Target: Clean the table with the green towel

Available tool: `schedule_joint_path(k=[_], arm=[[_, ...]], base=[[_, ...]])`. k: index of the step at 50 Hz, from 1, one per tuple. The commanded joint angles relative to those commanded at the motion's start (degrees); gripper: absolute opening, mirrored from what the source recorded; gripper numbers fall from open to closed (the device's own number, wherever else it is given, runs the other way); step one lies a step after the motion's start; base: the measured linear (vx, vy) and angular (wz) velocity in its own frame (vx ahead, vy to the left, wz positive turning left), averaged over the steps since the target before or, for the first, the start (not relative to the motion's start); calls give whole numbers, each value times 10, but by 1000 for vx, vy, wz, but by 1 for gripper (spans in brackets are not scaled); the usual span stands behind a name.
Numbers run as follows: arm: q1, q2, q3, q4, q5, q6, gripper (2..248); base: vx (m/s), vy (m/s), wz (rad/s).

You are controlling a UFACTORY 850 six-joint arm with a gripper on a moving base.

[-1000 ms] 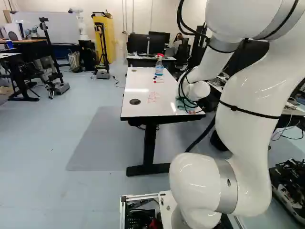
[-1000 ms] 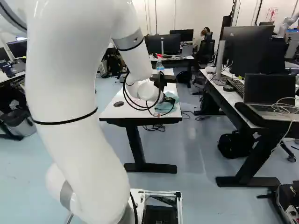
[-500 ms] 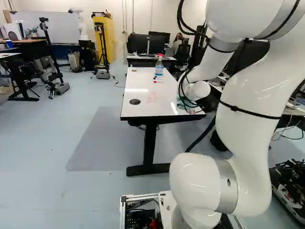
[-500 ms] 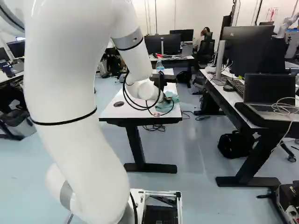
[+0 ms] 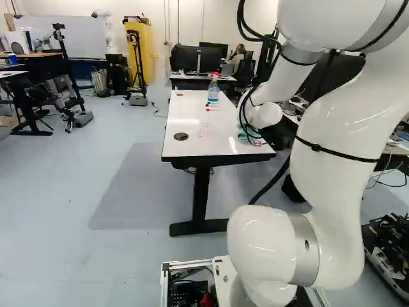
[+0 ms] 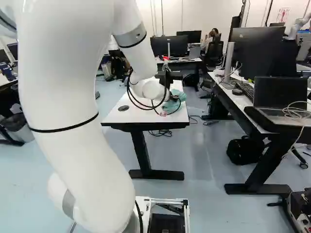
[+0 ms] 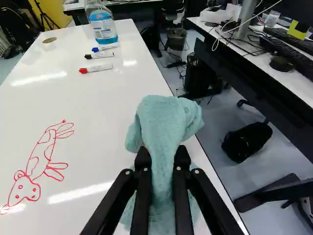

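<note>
Arm's shifted a bit farther ahead over the surface (image 7: 105, 132) since the earlier frame; claw (image 6: 173, 97) and green towel (image 7: 164, 117) went with it. Base hasn't moved.

Wrist view: claw (image 7: 162, 159) is pinching a bunched fold of the towel, one black finger either side. Some cloth bulges ahead of the fingertips, the rest hangs under and between them. Towel's at the near part of the surface, close to its right edge.

Taking the towel as reference, robot's own sides:
- Left of it: red drawing (image 7: 39, 166) of a spotted animal on the white top. Farther left, past the drawing: dark round grommet (image 5: 181, 136).
- Ahead and left: three markers lying near each other. Red marker (image 7: 96, 69) closest, then black marker (image 7: 99, 55), then blue marker (image 7: 105, 47).
- Beyond the markers from the towel: spray bottle (image 5: 213, 89), upright, red nozzle, blue liquid.
- Right of it, well apart across a gap: second desk (image 7: 293, 73) with a keyboard (image 6: 245, 90), mouse (image 7: 281, 63), large monitor (image 6: 257, 51) and, nearer me, open laptop (image 6: 281, 94).
- Right of it too, down on the floor: black bag (image 7: 247, 142).
- Far off, ahead and right: another robot (image 6: 300, 24).
</note>
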Motion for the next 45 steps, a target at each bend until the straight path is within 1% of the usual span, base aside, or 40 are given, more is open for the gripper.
schedule_joint_path(k=[22, 45], arm=[[28, -14, -48, 19, -47, 0, 48], [61, -10, -77, 30, -95, 0, 48]], base=[[0, 0, 0], [0, 0, 0]])
